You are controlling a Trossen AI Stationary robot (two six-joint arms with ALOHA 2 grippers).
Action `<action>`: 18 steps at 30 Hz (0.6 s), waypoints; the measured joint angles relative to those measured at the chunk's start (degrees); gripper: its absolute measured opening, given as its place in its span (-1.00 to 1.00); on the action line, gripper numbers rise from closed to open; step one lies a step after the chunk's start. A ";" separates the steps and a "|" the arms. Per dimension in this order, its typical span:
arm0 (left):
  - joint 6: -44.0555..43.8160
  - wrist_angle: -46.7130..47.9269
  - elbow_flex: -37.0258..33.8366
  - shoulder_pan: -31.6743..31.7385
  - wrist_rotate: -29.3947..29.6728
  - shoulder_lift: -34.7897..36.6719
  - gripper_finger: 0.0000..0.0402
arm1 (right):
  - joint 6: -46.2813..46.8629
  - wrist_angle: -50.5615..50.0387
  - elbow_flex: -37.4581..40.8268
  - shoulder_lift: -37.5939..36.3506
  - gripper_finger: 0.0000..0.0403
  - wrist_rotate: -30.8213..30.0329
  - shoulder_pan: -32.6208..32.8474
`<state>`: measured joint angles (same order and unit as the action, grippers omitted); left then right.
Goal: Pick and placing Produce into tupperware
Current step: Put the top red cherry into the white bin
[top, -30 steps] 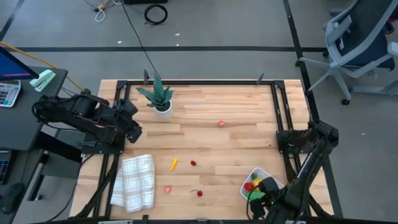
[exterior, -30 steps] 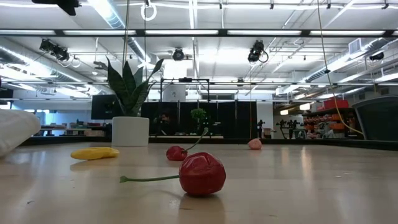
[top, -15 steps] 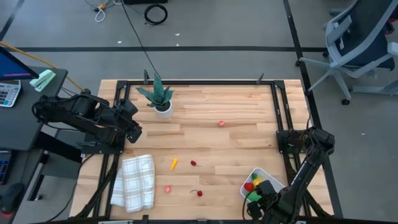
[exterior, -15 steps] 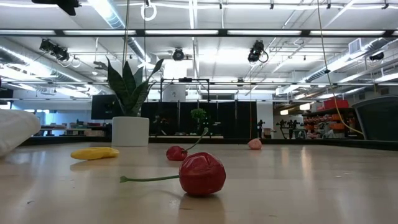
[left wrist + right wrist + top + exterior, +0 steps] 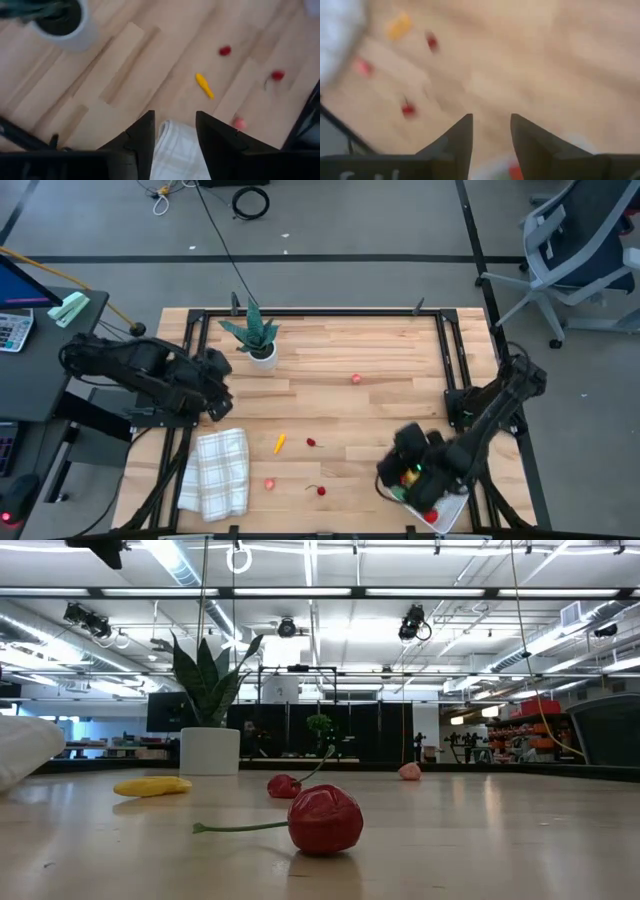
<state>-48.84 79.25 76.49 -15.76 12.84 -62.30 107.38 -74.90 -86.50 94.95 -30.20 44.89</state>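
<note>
My right claw point(image 5: 405, 470) hangs spread and empty over the tupperware point(image 5: 448, 508) at the worktop's point(image 5: 340, 360) near right corner. My left claw point(image 5: 172, 135), also spread and empty, hovers above the cloth point(image 5: 215, 470). Cherries point(image 5: 321, 491) and an orange piece point(image 5: 280, 443) lie between.

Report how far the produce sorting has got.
Done: some pieces lie in the tupperware. In hand: nothing; the right gripper is open over it, the left gripper open by the cloth. Left: orange piece, cherries, pink pieces.
</note>
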 joint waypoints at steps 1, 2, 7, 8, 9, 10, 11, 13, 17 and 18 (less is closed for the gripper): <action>1.88 -0.68 -0.02 -0.54 -0.02 -1.26 -0.22 | -2.63 0.20 0.00 -0.80 -0.29 -2.41 -1.60; 3.87 -1.82 -0.04 -1.08 -0.03 -2.59 -0.20 | -5.47 0.72 0.00 -1.50 -0.27 -4.00 -3.25; 13.55 -10.31 -0.04 -3.42 -0.01 -10.24 -0.14 | -19.51 3.62 0.00 -2.99 -0.24 -5.17 -11.58; 14.77 -12.47 -0.04 -3.73 -0.02 -11.81 -0.14 | -21.18 3.93 0.00 -3.07 -0.24 -5.24 -13.07; 15.84 -14.89 -0.04 -4.00 -0.01 -13.46 -0.14 | -22.35 3.88 0.00 -3.20 -0.24 -5.17 -14.42; 17.01 -17.46 -0.04 -4.21 -0.03 -15.09 -0.14 | -23.28 3.80 0.00 -3.23 -0.24 -5.13 -15.73; 18.53 -20.02 -0.04 -4.44 -0.06 -16.75 -0.13 | -23.76 3.84 0.00 -3.29 -0.25 -5.15 -16.98; 21.65 -25.31 -0.04 -4.56 -0.11 -20.20 -0.13 | -23.92 3.78 0.00 -3.29 -0.25 -5.15 -19.14; 27.58 -35.07 -0.07 -4.47 0.00 -26.94 -0.13 | -23.96 3.82 0.00 -3.29 -0.26 -5.13 -22.20; 29.08 -37.38 -0.07 -4.34 -0.01 -28.56 -0.13 | -23.95 3.81 0.00 -3.29 -0.26 -5.11 -22.71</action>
<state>-19.76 41.87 76.42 -20.10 12.84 -90.86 83.44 -71.09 -86.50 91.66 -35.31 22.18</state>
